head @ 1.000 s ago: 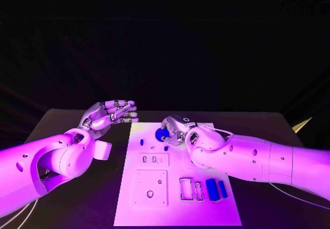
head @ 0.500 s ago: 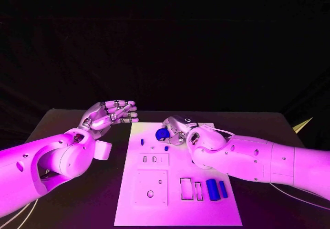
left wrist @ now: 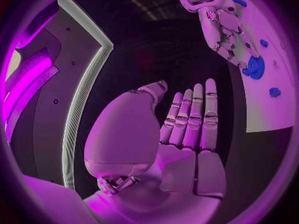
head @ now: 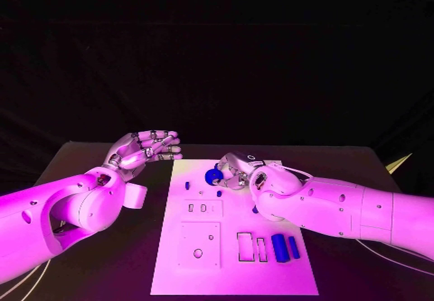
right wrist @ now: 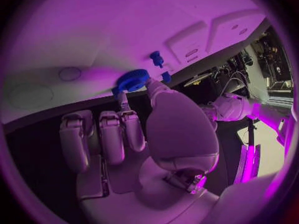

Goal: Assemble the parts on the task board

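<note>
— Gripping anything, that right robot hand (head: 237, 174)?

— Yes: a round blue part (head: 213, 177), a toothed disc like a small gear, pinched between thumb and a fingertip at the upper centre of the head view, over the far end of the task board (head: 226, 276). In the right wrist view the same gear (right wrist: 130, 81) sits at the fingertips against the white plate.

— And the rest of the pieces?

— Two upright blue blocks (head: 285, 248) stand side by side at the lower right of the board, next to two narrow rectangular slots (head: 251, 247). Small blue pegs (head: 187, 186) stand at the upper left of the plate, left of the gear (too small to tell their exact shape).

— The left robot hand (head: 145, 149)?

— Released, holding nothing. It hangs at centre left of the head view, over the dark worktop (head: 108, 263) just off the board's upper left corner, palm sideways, fingers slightly bent and close together. The left wrist view shows its fingers (left wrist: 194, 117) nearly straight and close together.
</note>
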You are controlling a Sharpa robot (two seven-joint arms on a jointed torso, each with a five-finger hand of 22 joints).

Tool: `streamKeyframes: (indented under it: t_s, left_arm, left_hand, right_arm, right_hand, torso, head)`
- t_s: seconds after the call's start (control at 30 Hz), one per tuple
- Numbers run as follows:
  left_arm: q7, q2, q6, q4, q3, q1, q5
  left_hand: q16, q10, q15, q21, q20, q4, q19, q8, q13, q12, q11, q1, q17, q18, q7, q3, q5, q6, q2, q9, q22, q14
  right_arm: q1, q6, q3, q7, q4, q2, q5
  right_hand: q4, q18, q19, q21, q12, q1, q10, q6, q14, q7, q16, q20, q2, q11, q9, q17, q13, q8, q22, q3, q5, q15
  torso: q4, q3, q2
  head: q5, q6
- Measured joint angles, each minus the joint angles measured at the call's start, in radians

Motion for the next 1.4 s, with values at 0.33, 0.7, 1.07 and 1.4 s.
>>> streamKeyframes:
  t_s: [0.33, 0.7, 1.07, 1.4]
  left_arm:
    - [0.000, -0.001, 0.000, -0.001, 0.000, 0.000, 0.000]
    - [0.000, -0.001, 0.000, -0.008, 0.000, 0.000, 0.000]
    - [0.000, 0.010, 0.001, -0.014, -0.001, -0.001, 0.000]
    - [0.000, 0.015, 0.003, -0.020, -0.002, -0.001, 0.000]
  left_hand:
    - [0.000, 0.000, 0.000, 0.000, 0.000, 0.000, 0.000, 0.000, 0.000, 0.000, 0.000, 0.000, 0.000, 0.000, 0.000, 0.000, 0.000, 0.000, 0.000, 0.000, 0.000, 0.000]
    - [-0.004, 0.000, 0.000, 0.000, 0.000, 0.000, 0.000, 0.000, 0.000, 0.000, 0.000, 0.000, 0.002, 0.000, 0.004, 0.000, -0.004, -0.004, 0.000, 0.000, -0.001, 0.000]
    - [-0.004, 0.000, 0.000, 0.000, 0.000, 0.000, 0.000, 0.000, 0.000, 0.000, 0.000, 0.000, 0.002, 0.000, 0.004, 0.000, -0.004, -0.004, 0.000, 0.000, -0.001, 0.000]
    - [-0.004, 0.000, 0.000, 0.000, 0.000, 0.000, 0.000, 0.000, 0.000, 0.000, 0.000, 0.000, 0.002, 0.000, 0.004, 0.000, -0.004, -0.004, 0.000, 0.000, -0.001, 0.000]
  right_arm:
    - [-0.001, -0.010, 0.000, 0.000, 0.035, -0.040, 0.008]
    - [0.046, -0.054, 0.006, 0.124, 0.174, -0.242, 0.156]
    - [0.074, 0.052, 0.006, 0.337, 0.158, -0.431, 0.383]
    - [0.049, 0.103, 0.004, 0.415, 0.075, -0.447, 0.411]
  right_hand:
    - [-0.003, 0.000, 0.000, 0.000, 0.004, -0.010, 0.000, 0.000, 0.004, 0.000, 0.000, 0.000, 0.000, 0.000, 0.000, 0.001, 0.000, 0.000, 0.000, 0.003, 0.006, -0.004]
    - [-0.050, 0.000, 0.000, 0.000, -0.008, 0.056, 0.004, 0.000, 0.004, 0.000, 0.000, 0.000, -0.008, -0.004, -0.006, 0.001, 0.000, -0.001, 0.000, 0.067, -0.021, -0.004]
    - [-0.127, 0.000, 0.000, -0.012, -0.024, 0.141, 0.004, 0.000, 0.004, 0.000, 0.000, 0.000, -0.036, -0.004, -0.011, 0.001, 0.000, -0.006, 0.000, 0.143, 0.000, -0.004]
    - [-0.148, 0.000, 0.000, -0.012, -0.039, 0.159, 0.004, 0.000, 0.004, 0.000, 0.000, 0.000, -0.053, -0.004, -0.016, 0.001, 0.000, -0.017, 0.000, 0.156, -0.004, -0.004]
  torso:
    - [-0.0004, 0.0000, 0.000]
    - [-0.0062, 0.0012, -0.004]
    - [-0.0146, 0.0087, -0.011]
    - [-0.0241, 0.0202, -0.012]
  head:
    - [0.002, 0.000]
    - [0.000, 0.009]
    - [-0.011, 0.015]
    - [-0.017, 0.011]
